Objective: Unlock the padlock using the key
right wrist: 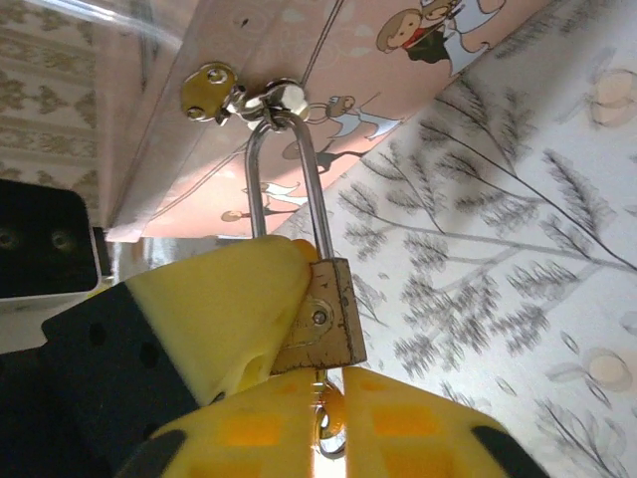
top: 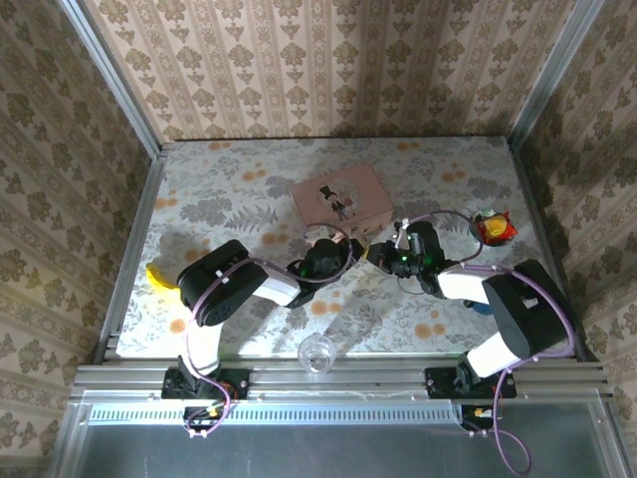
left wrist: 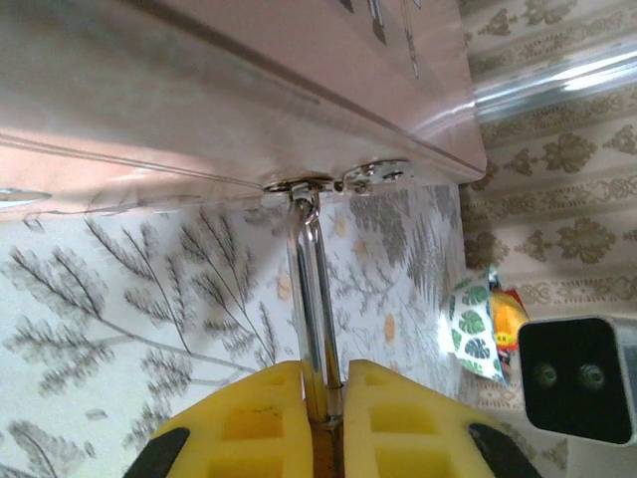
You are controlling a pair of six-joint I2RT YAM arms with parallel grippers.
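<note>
clamped on small brass-gold padlock with silvery shackle (right wrist: 323,319) with left gripper (left wrist: 323,423), at pink rectangular box's (right wrist: 418,100) hasp. thin dark metal key (right wrist: 333,426) between fingers of right gripper (right wrist: 333,396), seemingly at keyhole; seating, turning or releasing it, can't tell which. not yet unlocked; shackle needs freeing.

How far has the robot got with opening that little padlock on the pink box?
Done: the left gripper clamps the padlock, which hangs by its shackle from the hasp of the pink box, and the right gripper has pinched the key at the lock's underside. In hand: seating, turning or letting go of the key; I cannot tell which. Left: the shackle looks closed, so it has yet to spring open.
</note>
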